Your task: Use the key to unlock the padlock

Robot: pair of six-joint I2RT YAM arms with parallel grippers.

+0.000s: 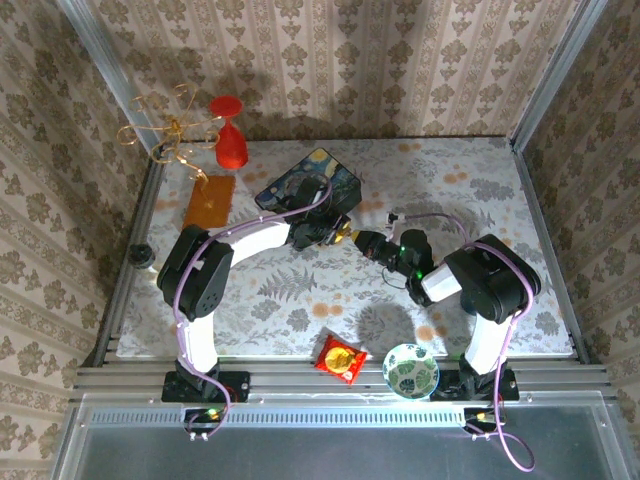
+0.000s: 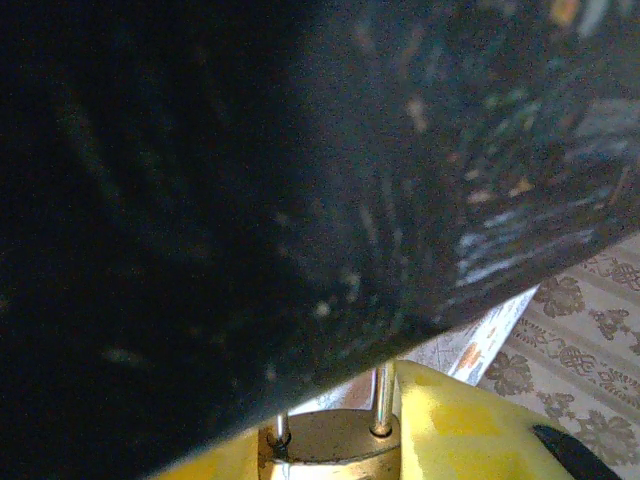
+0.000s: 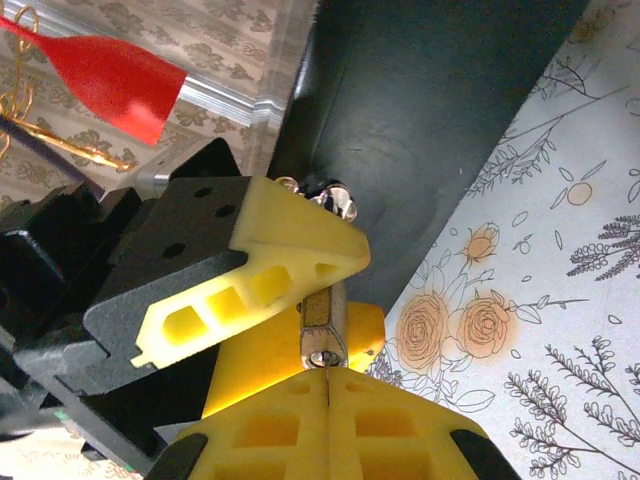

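Beige damask wallpaper (image 1: 350, 60) on three walls; floral tablecloth (image 1: 290, 295); aluminium frame rails (image 1: 290, 388) along near edge.

In the middle of the bench (image 1: 500, 190) the left hand (image 1: 345, 235) and the right hand (image 1: 362, 241) meet tip to tip at the padlock (image 3: 322, 325), with no gap to pass between them. The dark box (image 1: 308, 188) stands close behind the left hand. A red goblet (image 1: 230, 140) and an orange slab (image 1: 208, 200) crowd the far left corner. A red packet (image 1: 340, 358) and a bowl (image 1: 410, 370) lie at the near edge. The far right part is open.
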